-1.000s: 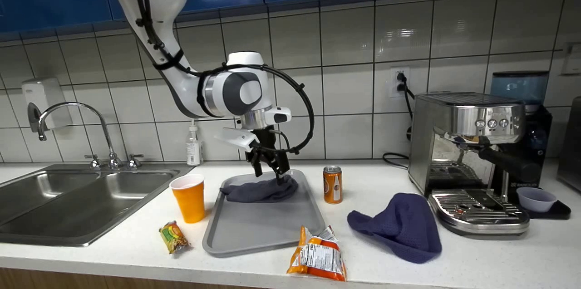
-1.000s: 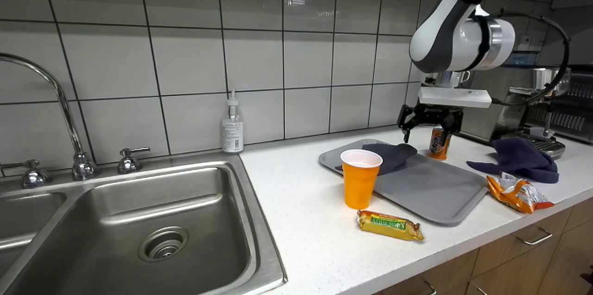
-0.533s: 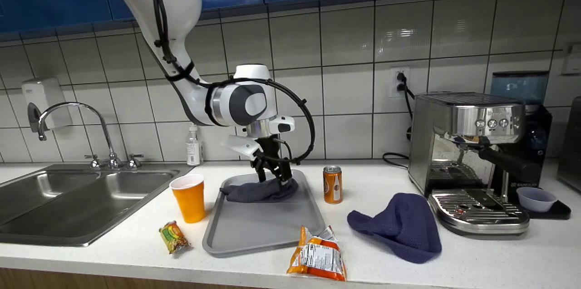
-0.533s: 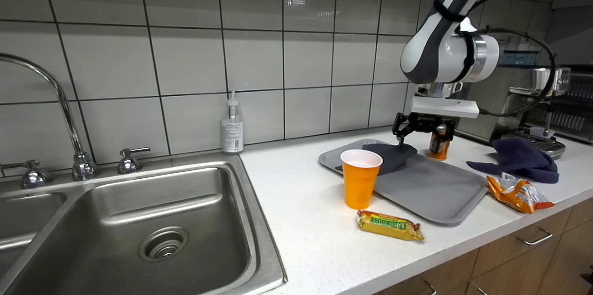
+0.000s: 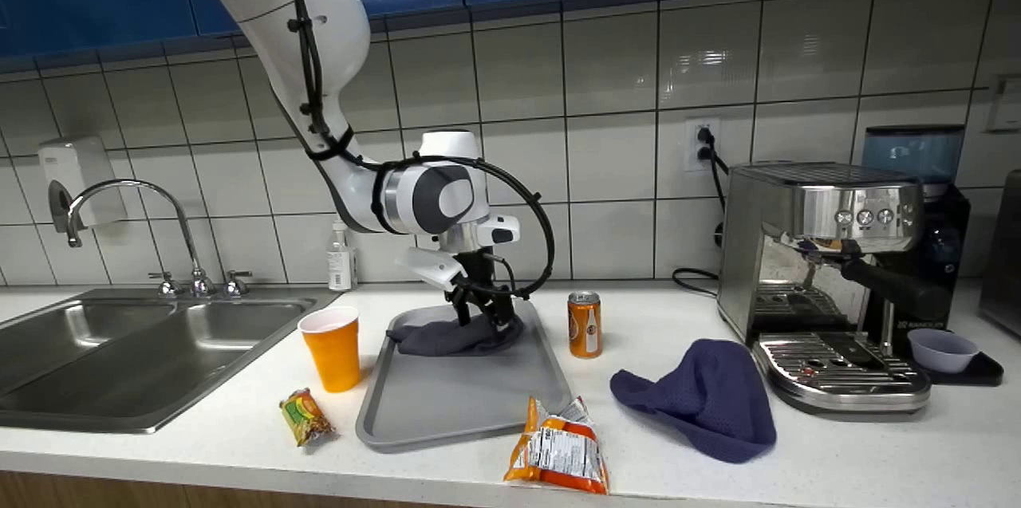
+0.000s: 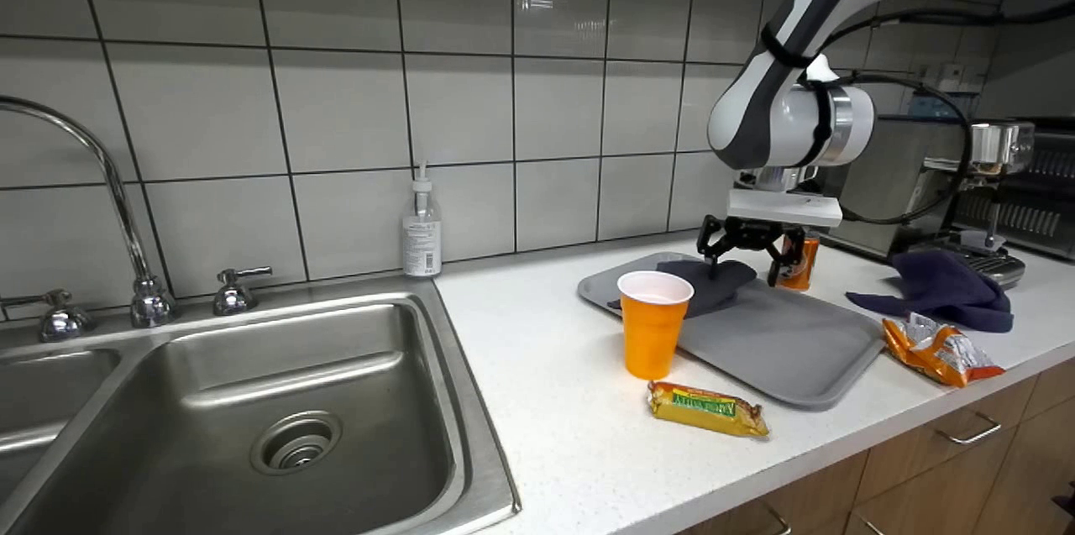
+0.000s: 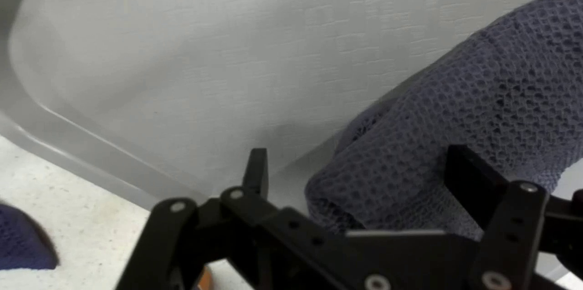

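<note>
I have my black two-fingered gripper [image 6: 742, 275] low over one end of a grey rectangular tray with rounded corners [image 5: 471, 404] on the white bench [image 5: 654, 464], its fingers spread wide. Below them, across the tray end nearest the tiled wall [image 5: 614, 241], lies a bunched, dark grey-purple cloth of honeycomb weave [image 5: 439, 339].

Its long axis runs about parallel to the wall and to the tray's short sides. In an exterior view it goes from a slim tip at the tray's left rim to a thicker folded end on the right, which points toward an upright orange metal drinks can [image 5: 585, 324]. My wrist view puts that axis on a diagonal, the fold at lower left. The fold sits between my fingers: one is over the cloth, the other over bare tray just past it. I can't tell whether either touches fabric.

Near the tray I see an upright orange plastic cup [image 6: 651, 333], a yellow wrapped snack bar [image 6: 708, 411], an orange foil crisp bag [image 5: 562, 448] and a crumpled navy cloth [image 5: 702, 404].
</note>
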